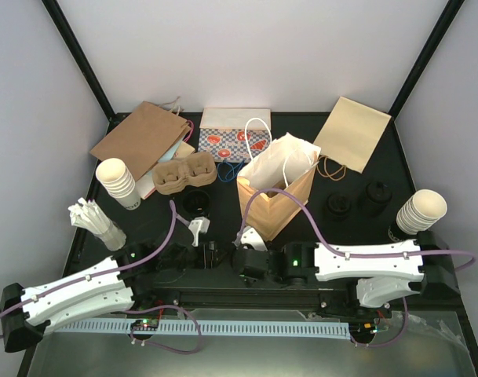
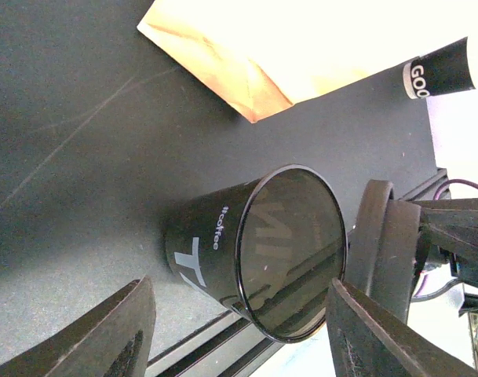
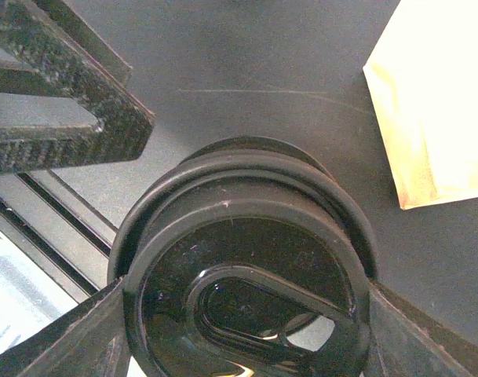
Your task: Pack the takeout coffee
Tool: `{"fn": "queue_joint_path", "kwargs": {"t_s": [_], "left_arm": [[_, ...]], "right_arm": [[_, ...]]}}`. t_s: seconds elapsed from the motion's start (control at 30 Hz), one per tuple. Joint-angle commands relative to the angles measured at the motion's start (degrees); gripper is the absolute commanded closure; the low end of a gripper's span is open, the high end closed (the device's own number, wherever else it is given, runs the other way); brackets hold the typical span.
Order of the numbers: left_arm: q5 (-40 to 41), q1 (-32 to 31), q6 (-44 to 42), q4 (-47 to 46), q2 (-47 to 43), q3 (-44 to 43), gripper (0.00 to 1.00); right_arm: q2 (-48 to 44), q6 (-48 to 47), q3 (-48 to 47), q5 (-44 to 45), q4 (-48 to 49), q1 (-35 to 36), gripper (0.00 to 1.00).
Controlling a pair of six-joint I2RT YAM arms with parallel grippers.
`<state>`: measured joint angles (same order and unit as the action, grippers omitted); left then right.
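Observation:
A black coffee cup (image 2: 223, 251) with white "#coffee" lettering stands near the table's front edge. It sits between the part-open fingers of my left gripper (image 2: 239, 314), which do not touch it. A second black cup (image 1: 197, 203) stands open in front of the cardboard tray (image 1: 184, 174). My right gripper (image 3: 246, 314) is shut on a black plastic lid (image 3: 246, 267), held just right of the first cup; the lid shows edge-on in the left wrist view (image 2: 380, 236). In the top view both grippers, left (image 1: 211, 253) and right (image 1: 242, 261), meet at the table's near middle.
An open brown paper bag (image 1: 278, 188) with white paper stands just behind the grippers. Two more black lids (image 1: 338, 206) (image 1: 376, 192) lie right of it. White cup stacks stand at the left (image 1: 117, 182) and the right (image 1: 419, 214). Flat bags lie at the back.

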<state>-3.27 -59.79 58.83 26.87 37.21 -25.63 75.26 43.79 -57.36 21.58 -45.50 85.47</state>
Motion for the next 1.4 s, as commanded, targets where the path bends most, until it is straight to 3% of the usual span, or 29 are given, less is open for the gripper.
{"fn": "queue_joint_path", "kwargs": {"t_s": [0.0, 1.37], "left_arm": [[-2.63, 1.05, 0.67, -2.54, -0.18, 0.4, 0.39], [-6.3, 2.92, 0.3, -3.47, -0.86, 1.43, 0.46]], "right_arm": [[1.85, -1.39, -2.43, 2.33, 1.67, -0.21, 0.33], [6.86, -3.21, -4.27, 0.84, 1.94, -1.62, 0.33]]}}
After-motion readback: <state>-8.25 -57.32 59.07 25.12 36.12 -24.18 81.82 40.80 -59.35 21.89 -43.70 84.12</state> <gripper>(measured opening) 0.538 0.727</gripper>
